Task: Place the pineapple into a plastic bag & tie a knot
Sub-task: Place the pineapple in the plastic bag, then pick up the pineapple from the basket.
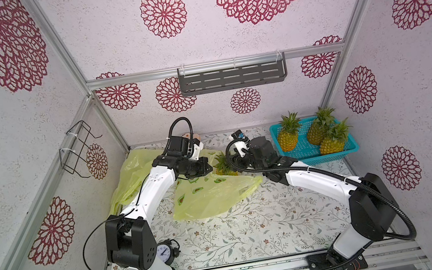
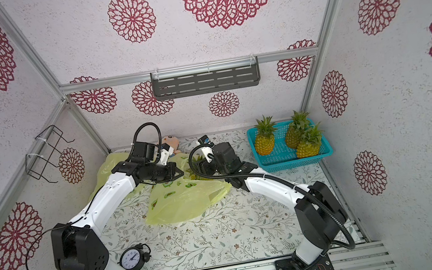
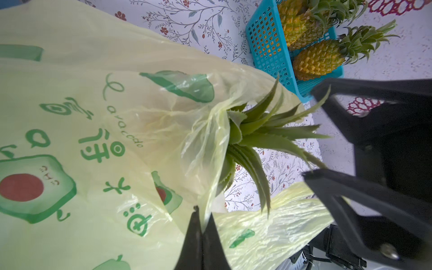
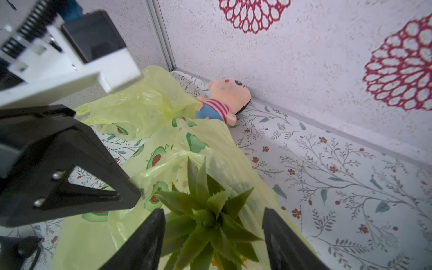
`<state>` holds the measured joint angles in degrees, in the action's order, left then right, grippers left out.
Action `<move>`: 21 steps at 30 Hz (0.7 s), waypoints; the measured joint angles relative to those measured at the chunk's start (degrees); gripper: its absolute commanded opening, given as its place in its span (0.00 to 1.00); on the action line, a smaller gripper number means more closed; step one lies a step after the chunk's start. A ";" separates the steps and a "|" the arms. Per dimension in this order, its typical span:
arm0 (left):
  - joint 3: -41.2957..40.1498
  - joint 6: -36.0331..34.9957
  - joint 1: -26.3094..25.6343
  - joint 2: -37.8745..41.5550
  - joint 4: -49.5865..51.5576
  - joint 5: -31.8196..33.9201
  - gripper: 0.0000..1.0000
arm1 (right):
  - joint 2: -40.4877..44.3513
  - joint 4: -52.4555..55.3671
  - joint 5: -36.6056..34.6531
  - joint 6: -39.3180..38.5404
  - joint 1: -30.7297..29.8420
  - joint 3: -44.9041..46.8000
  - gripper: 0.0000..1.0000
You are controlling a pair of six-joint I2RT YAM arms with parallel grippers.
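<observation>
The pineapple [image 1: 224, 166] stands in the mouth of the yellow avocado-print plastic bag [image 1: 212, 195], with its green crown [image 3: 252, 138] poking out. The fruit's body is mostly hidden by the bag film. My left gripper [image 3: 202, 210] is shut on the bag's rim just beside the crown, and it also shows in a top view [image 1: 210, 168]. My right gripper [image 4: 214, 210] is open, one finger on each side of the crown [image 4: 205, 217] and apart from the leaves. In both top views the right wrist hides its fingers. The bag [image 2: 187, 202] lies spread towards the front.
A teal basket [image 1: 329, 156] with three more pineapples stands at the back right. A second yellow bag [image 1: 131, 166] lies at the back left, a plush doll [image 4: 222, 98] against the back wall, and an alarm clock [image 1: 164, 251] by the left arm's base.
</observation>
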<state>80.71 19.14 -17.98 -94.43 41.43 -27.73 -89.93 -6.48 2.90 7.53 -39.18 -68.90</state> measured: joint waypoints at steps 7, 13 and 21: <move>-1.05 0.92 0.04 0.00 -0.42 0.20 0.00 | 8.09 8.24 -3.65 5.40 5.33 -1.49 0.90; -1.07 1.75 0.04 0.00 -1.77 0.17 0.00 | 8.98 18.56 -8.11 8.66 20.00 -6.64 0.93; -1.07 2.82 0.04 0.00 -3.02 -0.11 0.00 | -5.16 28.70 -11.50 9.81 32.98 -19.80 0.99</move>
<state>79.64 21.96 -17.93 -94.43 38.41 -27.83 -95.09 22.22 -8.60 17.34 -6.20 -88.71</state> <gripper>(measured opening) 0.037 0.988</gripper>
